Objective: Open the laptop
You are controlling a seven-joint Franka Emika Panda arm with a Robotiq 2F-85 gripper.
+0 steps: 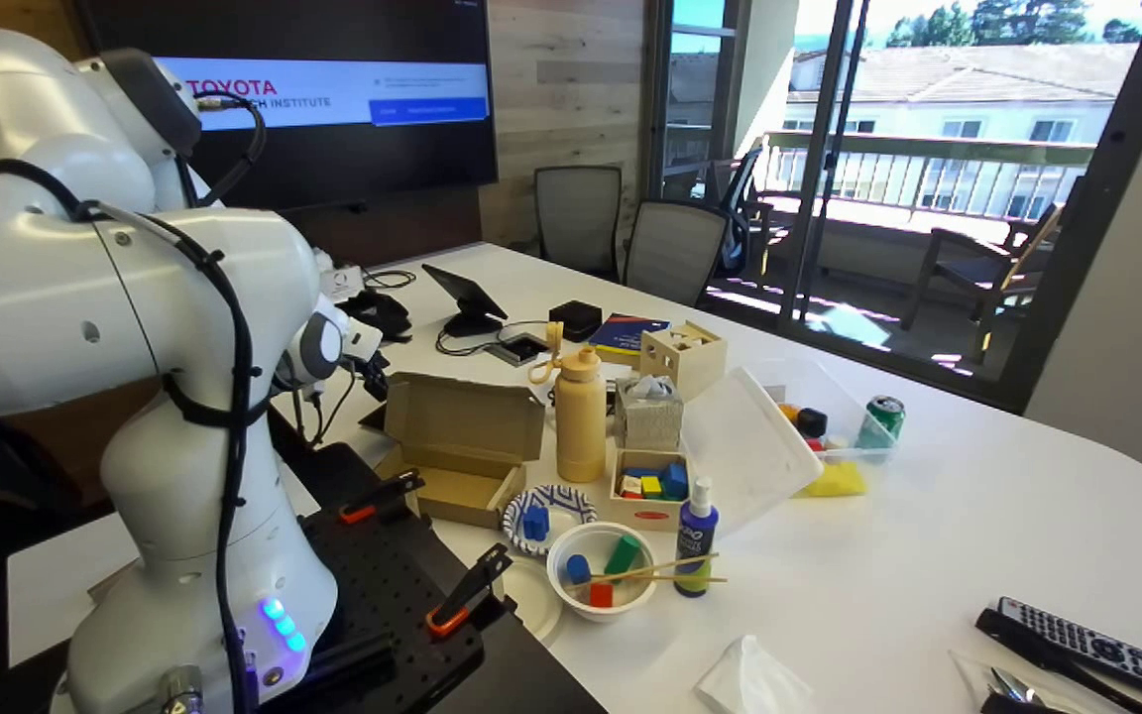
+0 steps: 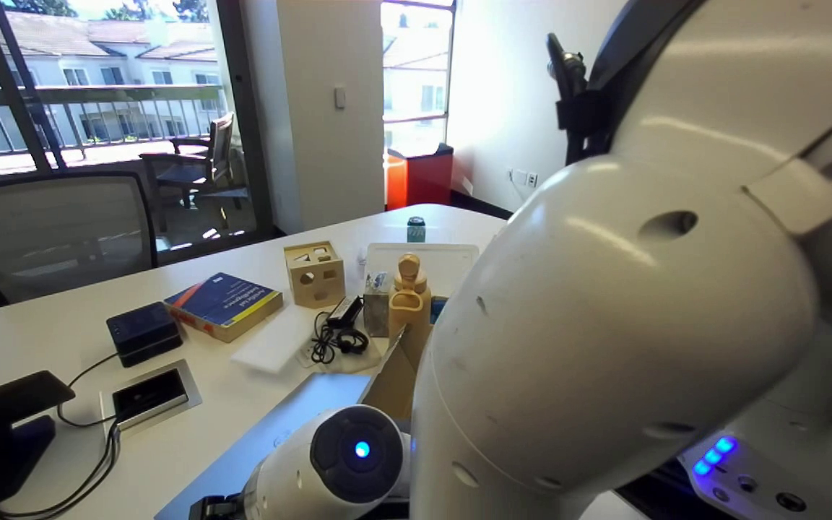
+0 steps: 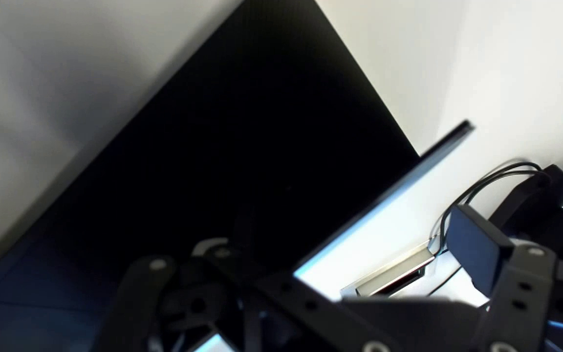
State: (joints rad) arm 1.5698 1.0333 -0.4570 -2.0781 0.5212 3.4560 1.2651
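The black laptop [image 3: 262, 122] fills much of the wrist view. A thin panel edge with a light-blue strip stands out past the dark panel's corner, so it looks partly open; the exact angle is unclear. In an exterior view its bluish reflecting lid [image 2: 264, 440] shows left of the cardboard box. My gripper [image 3: 355, 244] is open in the wrist view, with the panel edge between its spread fingers. The left finger is hard to separate from the black panel, so contact cannot be told. The gripper also shows in both exterior views [image 1: 373, 375] [image 2: 215, 507].
The cardboard box [image 1: 462, 456] stands open beside the laptop, with a yellow bottle [image 1: 581, 416] close by. A tablet stand [image 1: 470, 299], a table socket [image 2: 149, 397] with cables and a book [image 2: 224, 305] lie around it. The robot's arm covers much of an exterior view.
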